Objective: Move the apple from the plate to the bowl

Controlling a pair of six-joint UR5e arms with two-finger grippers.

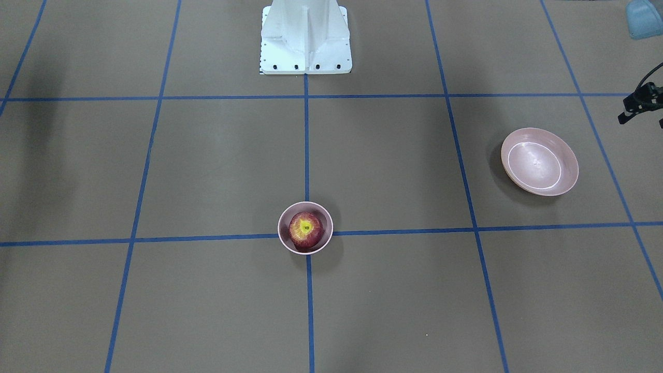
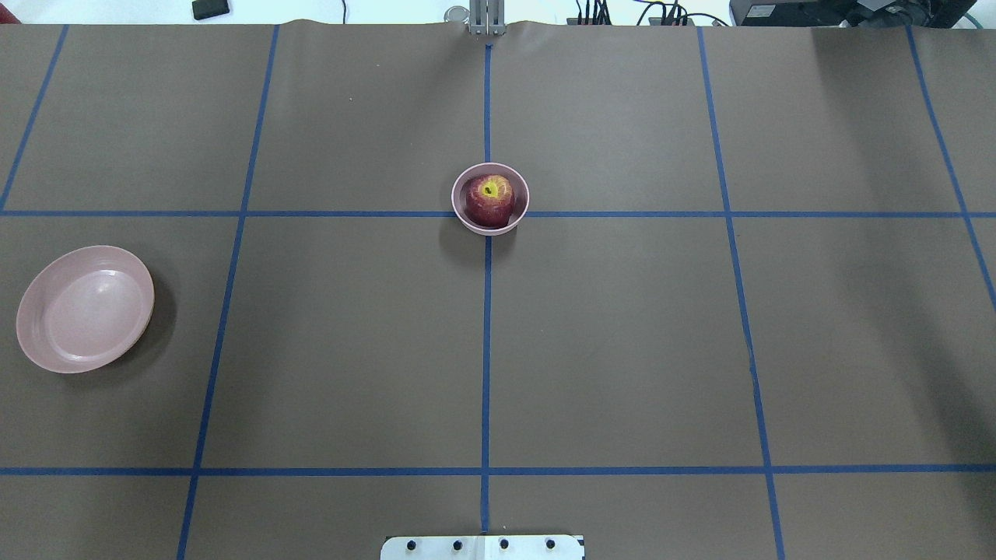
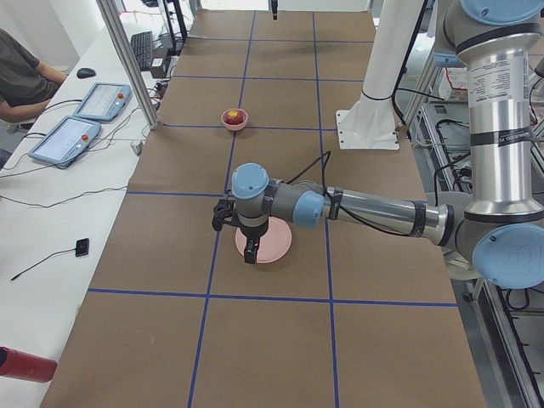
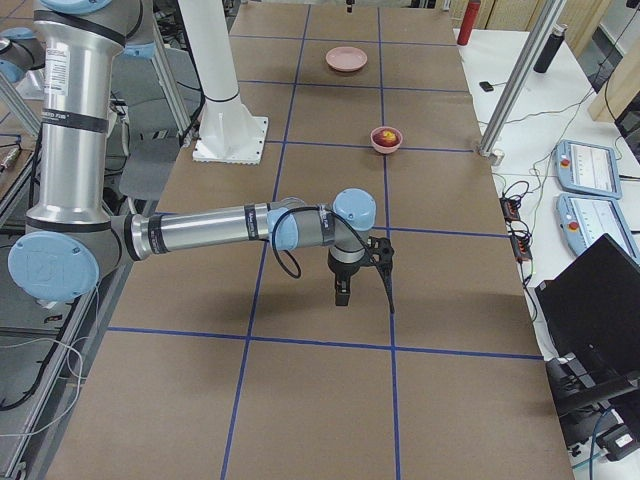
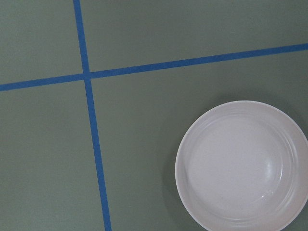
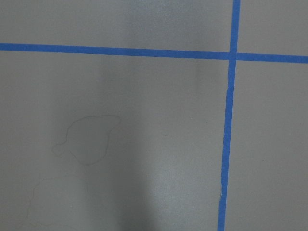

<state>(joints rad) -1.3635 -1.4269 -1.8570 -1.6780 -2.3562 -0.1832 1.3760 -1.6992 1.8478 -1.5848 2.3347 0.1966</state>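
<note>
The dark red apple (image 1: 305, 229) with its yellow stem patch sits inside the small deep pink bowl (image 1: 283, 228) at the table's middle, also in the overhead view (image 2: 489, 200). The wide shallow pink plate (image 1: 538, 161) is bare on the robot's left side; the left wrist view shows it (image 5: 243, 166) with no fingers in frame. My left gripper (image 3: 249, 253) hangs over the plate's edge, far from the bowl; it is open. My right gripper (image 4: 343, 296) hangs over bare table on the robot's right; it is open.
The white robot base (image 1: 305, 39) stands at the table's back middle. Blue tape lines (image 2: 486, 350) divide the brown table cover into squares. Operator panels (image 3: 68, 136) and a seated person are beside the table's far side.
</note>
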